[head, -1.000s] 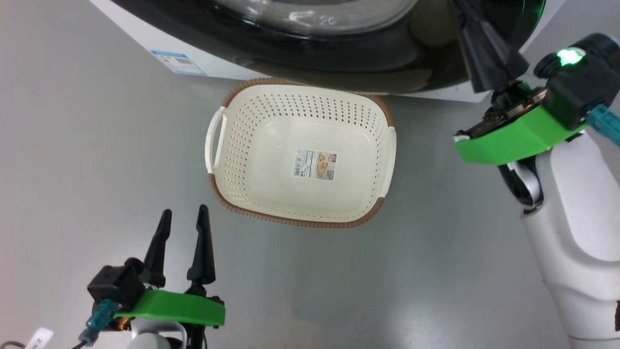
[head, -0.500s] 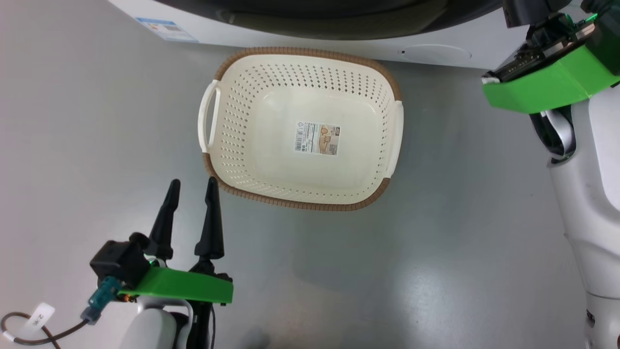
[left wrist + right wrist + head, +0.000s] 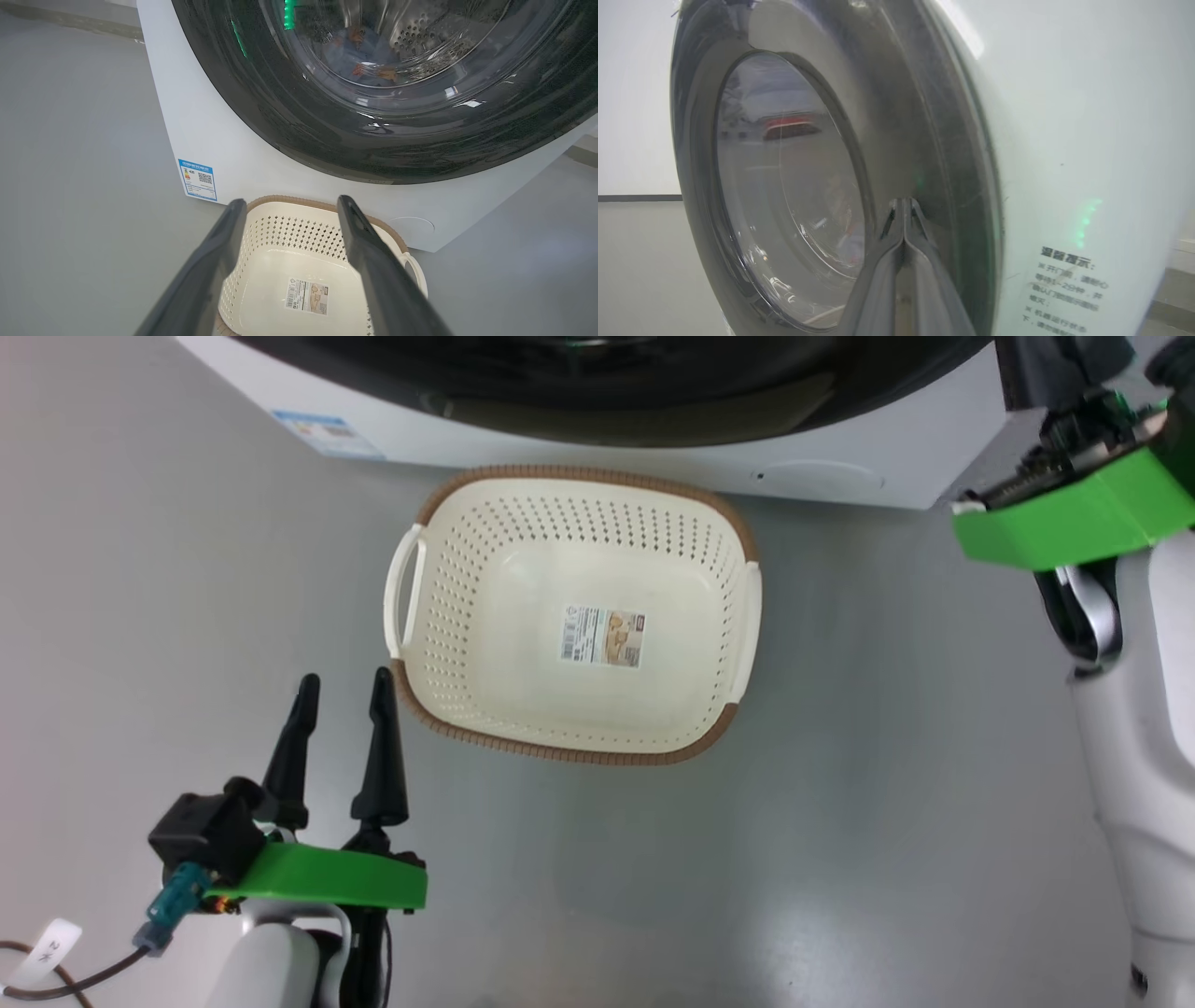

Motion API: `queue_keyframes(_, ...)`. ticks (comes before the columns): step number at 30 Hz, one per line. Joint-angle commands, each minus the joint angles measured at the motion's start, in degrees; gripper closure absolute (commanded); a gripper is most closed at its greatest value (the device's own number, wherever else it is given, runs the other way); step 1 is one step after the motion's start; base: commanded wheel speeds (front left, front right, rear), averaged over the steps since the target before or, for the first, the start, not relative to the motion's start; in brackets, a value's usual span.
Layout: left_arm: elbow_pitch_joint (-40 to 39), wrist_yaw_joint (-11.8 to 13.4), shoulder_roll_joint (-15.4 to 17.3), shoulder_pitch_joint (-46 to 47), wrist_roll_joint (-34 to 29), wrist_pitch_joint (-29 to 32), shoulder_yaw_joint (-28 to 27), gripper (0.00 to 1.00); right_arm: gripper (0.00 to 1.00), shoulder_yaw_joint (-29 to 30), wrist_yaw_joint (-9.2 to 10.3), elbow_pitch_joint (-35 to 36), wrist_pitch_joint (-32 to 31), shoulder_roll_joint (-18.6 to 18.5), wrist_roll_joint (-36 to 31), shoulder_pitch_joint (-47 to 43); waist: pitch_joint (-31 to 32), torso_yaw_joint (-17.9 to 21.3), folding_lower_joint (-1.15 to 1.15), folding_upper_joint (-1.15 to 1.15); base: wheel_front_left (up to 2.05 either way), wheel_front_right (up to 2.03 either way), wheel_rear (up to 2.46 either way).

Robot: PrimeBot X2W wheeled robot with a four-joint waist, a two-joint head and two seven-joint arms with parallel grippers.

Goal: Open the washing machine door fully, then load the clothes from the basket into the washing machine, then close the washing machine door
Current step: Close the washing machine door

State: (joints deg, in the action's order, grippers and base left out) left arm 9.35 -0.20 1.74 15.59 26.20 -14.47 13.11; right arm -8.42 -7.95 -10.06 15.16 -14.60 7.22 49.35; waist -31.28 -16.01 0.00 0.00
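The basket (image 3: 569,755) is set on the grey floor (image 3: 140,616), its far rim just before the washer (image 3: 840,457). Its bare bottom is seen, with a sticker (image 3: 602,637) at the middle. The left fingers (image 3: 378,747) are held apart and grip nothing. In the head view they are found just beside the basket's near left corner and point toward the washer; no contact with the rim is seen. In the left wrist view the basket is framed between them.

Beyond the basket, the door (image 3: 373,140) is seen lying against the washer's front. The clothes (image 3: 348,53) are made out through its glass as light-blue fabric with orange marks, well apart from both pairs of fingers. A blue label (image 3: 198,179) is stuck on the washer beyond the basket's far left corner, and a round hatch (image 3: 822,478) is set beyond its far right corner.

The right fingers (image 3: 887,280) are pressed together on nothing, raised to the right of the basket. Their tips are placed at the door's black ring; whether it is touched cannot be told.
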Motion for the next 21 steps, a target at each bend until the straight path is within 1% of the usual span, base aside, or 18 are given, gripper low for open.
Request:
queue_keyframes(1,-0.8,-0.1,1.1,-0.9,-0.9,-0.5,-2.6,0.00,1.00,0.2,0.46,2.3,-0.2,1.3,0.7,-3.3,3.0,1.8,0.00,0.00,0.00,0.00,0.00)
queue_keyframes(2,-0.6,-0.1,1.1,-1.2,-1.1,-0.5,-3.1,0.00,0.96,0.3,0.46,2.8,-0.2,1.6,0.7,-4.9,3.9,2.2,0.00,0.00,0.00,0.00,0.00)
queue_keyframes(3,-0.4,-0.2,1.1,-1.6,-1.3,-0.5,-3.6,0.00,0.80,0.4,0.46,3.3,-0.2,1.9,0.7,-6.4,4.8,2.7,0.00,0.00,0.00,0.00,0.00)
queue_keyframes(4,-0.2,-0.2,1.1,-2.0,-1.6,-0.5,-4.1,0.00,0.66,0.6,0.46,3.6,-0.2,2.2,0.6,-8.1,5.9,3.2,0.00,0.00,0.00,0.00,0.00)
queue_keyframes(5,-0.1,-0.3,1.1,-2.4,-1.9,-0.5,-4.6,0.00,0.56,0.9,0.46,4.1,-0.2,2.5,0.6,-9.6,6.9,3.8,0.00,0.00,0.00,0.00,0.00)
queue_keyframes(6,0.0,-0.3,1.1,-2.8,-2.3,-0.5,-5.1,0.00,0.31,1.3,0.46,4.7,-0.2,3.0,0.5,-11.2,7.9,4.3,0.00,0.00,0.00,0.00,0.00)
queue_keyframes(7,0.2,-0.4,1.1,-3.4,-2.7,-0.5,-5.5,0.00,0.00,1.6,0.46,5.3,-0.2,3.6,0.5,-12.7,8.8,4.9,0.00,0.00,0.00,0.00,0.00)
queue_keyframes(14,0.4,-1.2,1.1,-6.6,-4.7,-0.5,-7.8,0.00,0.00,2.7,0.46,7.2,-0.2,6.2,0.1,-23.4,15.2,7.8,0.00,0.00,0.00,0.00,0.00)
queue_keyframes(17,0.4,-1.9,1.1,-8.2,-5.7,-0.5,-8.8,0.00,0.00,3.4,0.46,7.2,-0.2,7.4,0.5,-27.5,17.7,8.8,0.00,0.00,0.00,0.00,0.00)
queue_keyframes(21,1.3,-2.1,1.1,-10.1,-7.0,-0.5,-9.8,0.00,0.00,4.9,0.46,6.8,-0.2,8.3,0.6,-32.5,20.8,9.7,0.00,0.00,0.00,0.00,0.00)
